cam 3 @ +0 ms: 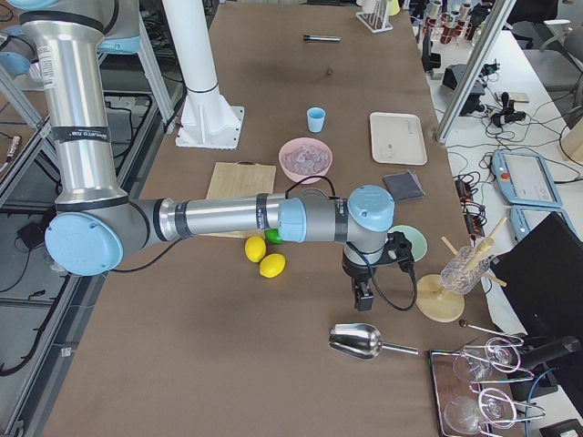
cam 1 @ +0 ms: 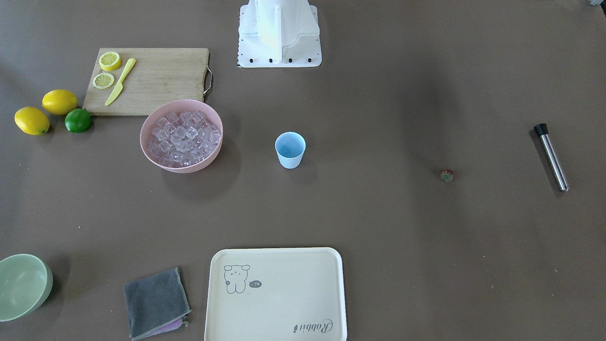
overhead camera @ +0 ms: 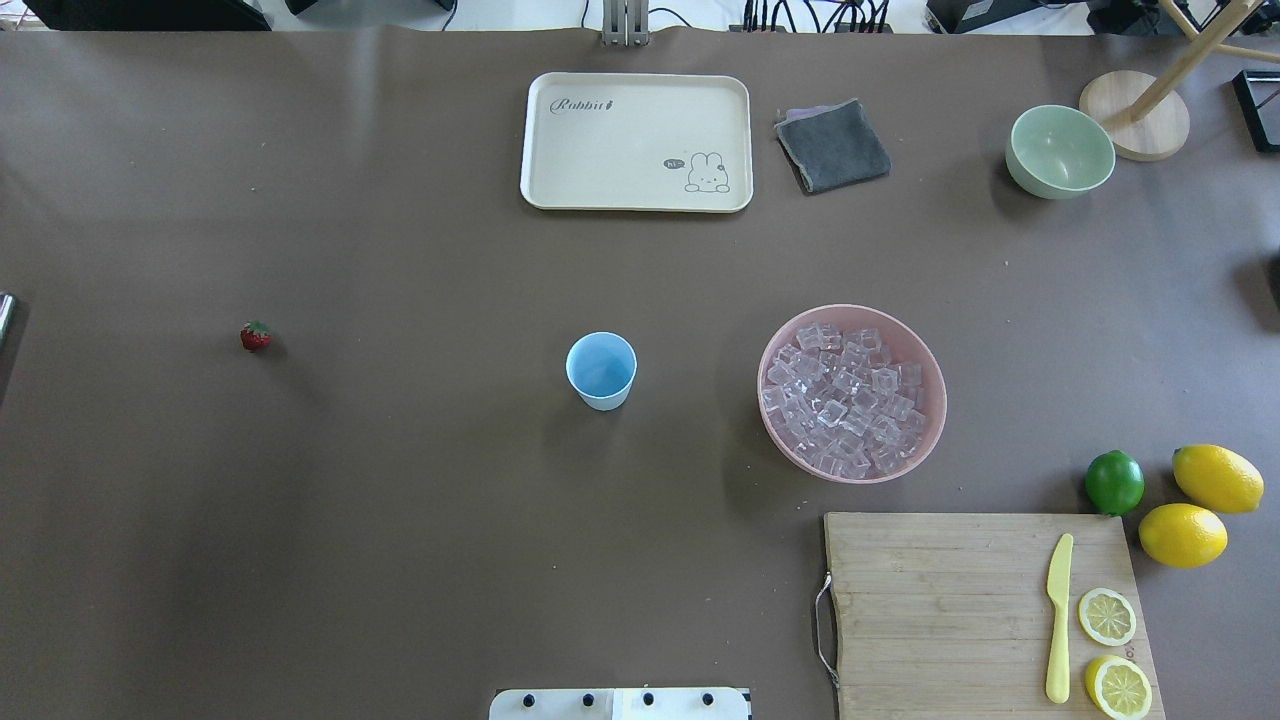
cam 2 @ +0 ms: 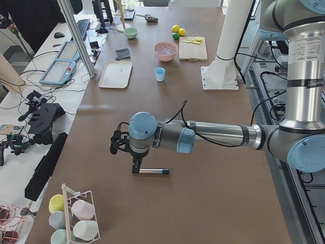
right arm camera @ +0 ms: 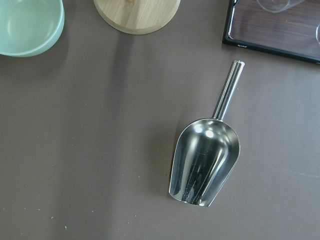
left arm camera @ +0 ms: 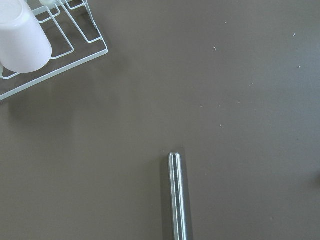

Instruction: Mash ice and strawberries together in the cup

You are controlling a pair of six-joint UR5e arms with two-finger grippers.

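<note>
The pale-blue cup (overhead camera: 601, 370) stands upright mid-table and looks empty. To its right, the ice (overhead camera: 850, 395) fills a pink bowl (overhead camera: 772, 345). A single strawberry (overhead camera: 255, 336) lies far to the left. My left gripper (cam 2: 135, 166) hangs over the bare end of a steel muddler (cam 2: 152, 171) at the table's left end. Above a metal scoop (cam 3: 360, 341) at the right end hangs my right gripper (cam 3: 362, 293). Both show only in the side views, so I cannot tell whether they are open or shut.
A cream tray (overhead camera: 540, 140), grey cloth (overhead camera: 832, 145) and green bowl (overhead camera: 1060, 150) line the far edge. A cutting board (overhead camera: 930, 600) holds a yellow knife and lemon halves, with two lemons (overhead camera: 1183, 534) and a lime (overhead camera: 1114, 482) beside it. A cup rack (left arm camera: 60, 45) stands near the muddler.
</note>
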